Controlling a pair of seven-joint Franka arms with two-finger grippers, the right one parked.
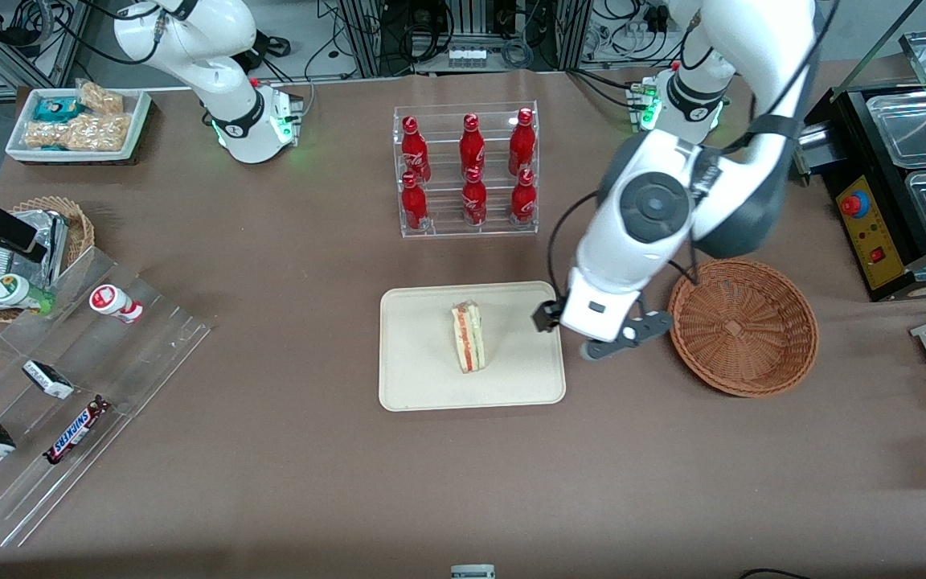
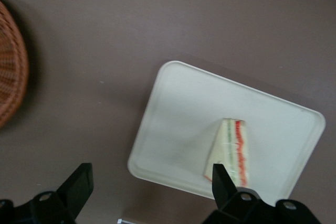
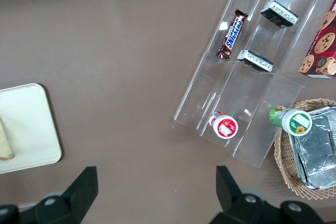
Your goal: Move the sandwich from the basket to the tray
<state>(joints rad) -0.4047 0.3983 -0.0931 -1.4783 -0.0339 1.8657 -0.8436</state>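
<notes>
Sandwich [image 1: 469, 336] lies on its side in the middle of the cream tray [image 1: 415, 386], nothing touching it. Wicker basket [image 1: 743, 327] beside the tray toward the working arm's end looks empty, so placement reads as done; only retreat is left. Gripper [image 1: 608, 334] hangs above the gap between tray edge and basket, fingers [image 2: 222, 182] spread wide, holding nothing.
</notes>
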